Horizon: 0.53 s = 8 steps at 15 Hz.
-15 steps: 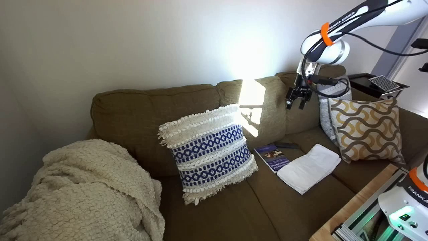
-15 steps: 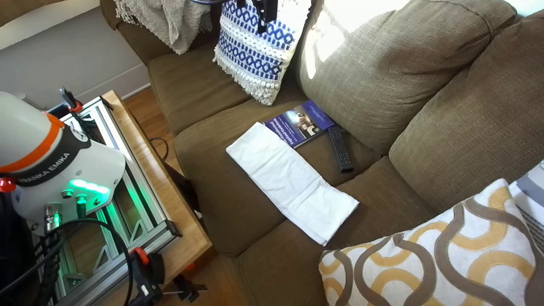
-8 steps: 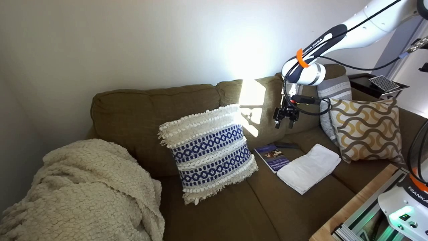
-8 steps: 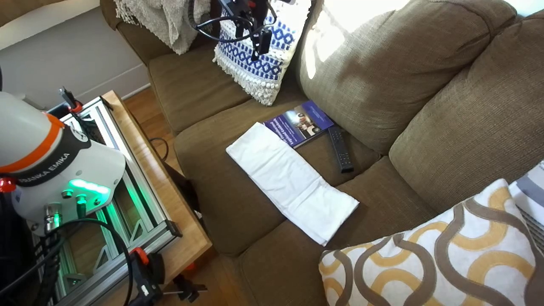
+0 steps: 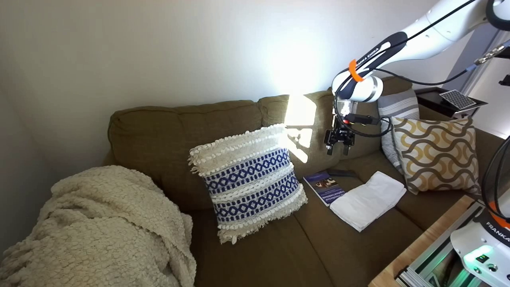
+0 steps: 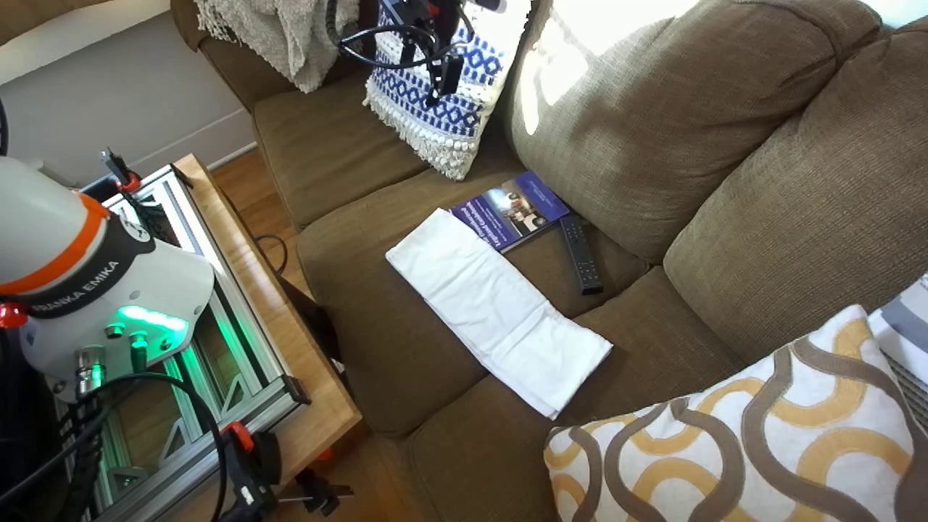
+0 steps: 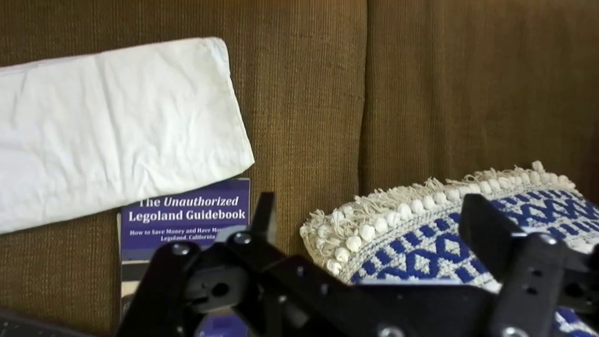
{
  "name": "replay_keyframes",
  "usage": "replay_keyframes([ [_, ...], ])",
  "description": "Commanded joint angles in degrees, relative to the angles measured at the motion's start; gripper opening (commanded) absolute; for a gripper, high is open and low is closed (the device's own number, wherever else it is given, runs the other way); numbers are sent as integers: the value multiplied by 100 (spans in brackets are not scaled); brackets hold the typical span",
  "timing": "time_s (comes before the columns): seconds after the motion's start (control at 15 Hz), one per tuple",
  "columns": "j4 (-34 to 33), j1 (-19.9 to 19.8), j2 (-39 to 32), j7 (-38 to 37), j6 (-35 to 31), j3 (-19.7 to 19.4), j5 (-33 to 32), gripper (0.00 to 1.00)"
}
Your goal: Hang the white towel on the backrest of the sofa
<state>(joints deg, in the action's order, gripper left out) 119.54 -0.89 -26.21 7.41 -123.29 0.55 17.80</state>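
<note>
White and black, my arm reaches in from two o'clock in an exterior view, bends at the wrist and holds my pincer pointing down at three o'clock, in the air before the backrest of the sofa. Its fingers are spread well apart, plainest in my wrist view. The white towel lies flat on the seat, at four o'clock in an exterior view, apart from my pincer, one end lapping the edge of a purple guidebook. Between two and three o'clock, seen only in an exterior view, a black tray carries a grey patterned panel. At nine o'clock in an exterior view, my base sits on a metal frame over a wooden counter. Only my wrist view lets me read the title whole, The Unauthorized Legoland Guidebook; it puts the towel at nine o'clock, the guidebook at eight and the fringed pillow at four. In an exterior view the remote control shows its buttons just beside the guidebook.
</note>
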Motion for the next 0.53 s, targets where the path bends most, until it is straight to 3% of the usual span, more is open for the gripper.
replay_keyframes([
  [0.0, -850, 30, -1021, -380, 715, 114, -229, 100],
  [0.27, -1395, 308, -1795, -999, 982, 33, -622, 100],
  [0.47, -1567, 588, -2200, -1550, 752, -81, -980, 100],
])
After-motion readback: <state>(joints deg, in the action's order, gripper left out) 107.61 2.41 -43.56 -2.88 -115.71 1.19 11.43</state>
